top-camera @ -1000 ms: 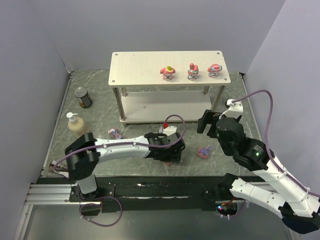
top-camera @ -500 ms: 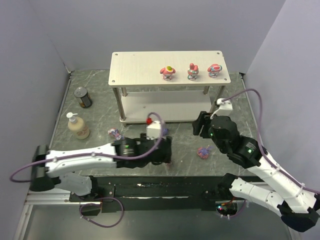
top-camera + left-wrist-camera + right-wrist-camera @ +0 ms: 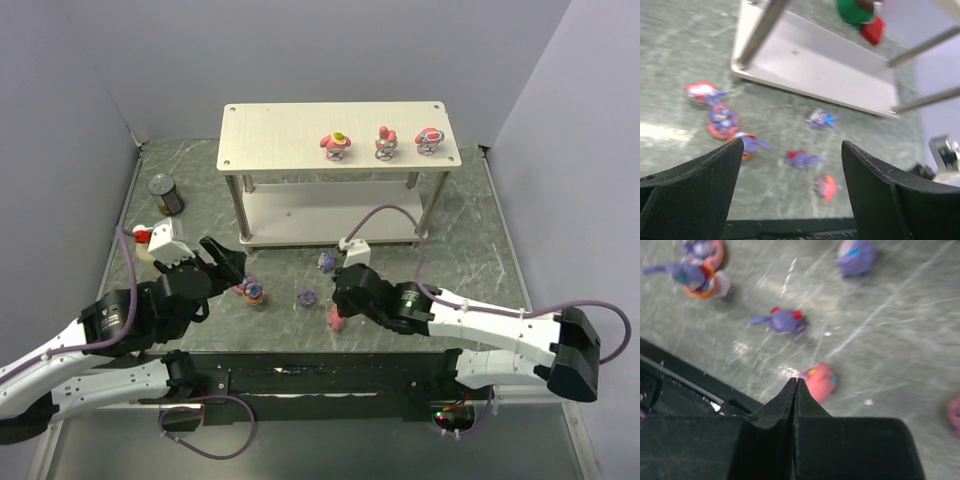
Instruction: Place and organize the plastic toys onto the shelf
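Now, far left, near the wall: dark can (image 3: 165, 194) upright on the bench (image 3: 470, 240). Next along: left fingers (image 3: 232, 263) spread wide, gripping nothing, poised above the bench. Just right of them, a cluster of plastic toys (image 3: 722, 122), red and purple-blue, lying close together in front of the shelf (image 3: 290, 125). Further right, two purple-blue toys on the bench, apart: one (image 3: 307, 298) on its side, the other (image 3: 326, 261) nearer the shelf. Then a pink toy (image 3: 819, 382) lying just beside the right fingers (image 3: 796, 390), pressed together, nothing between them. Contact between tip and toy: cannot tell. At the back, on the right half of the shelf's top board: three pink-hooded toys (image 3: 385, 143) upright in a row.
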`<act>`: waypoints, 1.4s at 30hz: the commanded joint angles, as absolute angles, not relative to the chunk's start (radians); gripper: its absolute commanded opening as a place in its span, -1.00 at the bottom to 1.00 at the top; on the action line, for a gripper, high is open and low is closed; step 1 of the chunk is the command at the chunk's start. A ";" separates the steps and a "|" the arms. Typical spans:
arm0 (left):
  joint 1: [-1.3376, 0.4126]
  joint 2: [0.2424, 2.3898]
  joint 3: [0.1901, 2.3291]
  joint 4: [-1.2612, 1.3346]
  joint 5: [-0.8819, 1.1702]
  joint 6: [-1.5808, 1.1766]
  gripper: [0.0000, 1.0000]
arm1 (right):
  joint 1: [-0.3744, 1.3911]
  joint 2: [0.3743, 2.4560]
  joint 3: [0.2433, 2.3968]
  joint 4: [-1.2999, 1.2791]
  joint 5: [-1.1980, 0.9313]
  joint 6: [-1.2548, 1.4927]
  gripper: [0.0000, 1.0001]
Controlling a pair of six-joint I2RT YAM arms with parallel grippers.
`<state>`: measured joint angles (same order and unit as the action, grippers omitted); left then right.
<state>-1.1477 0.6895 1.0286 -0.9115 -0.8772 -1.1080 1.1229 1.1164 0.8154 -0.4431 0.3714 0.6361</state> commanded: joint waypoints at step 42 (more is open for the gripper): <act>-1.034 0.778 0.959 -0.850 -0.761 -0.956 0.75 | 1.217 1.328 0.618 -0.394 0.430 1.035 -1.00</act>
<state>-1.0409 0.7898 0.9688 -0.8764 -0.7681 -0.9764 1.2453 1.3636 0.6380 -0.3607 0.3771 0.9859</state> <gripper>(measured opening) 0.873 0.008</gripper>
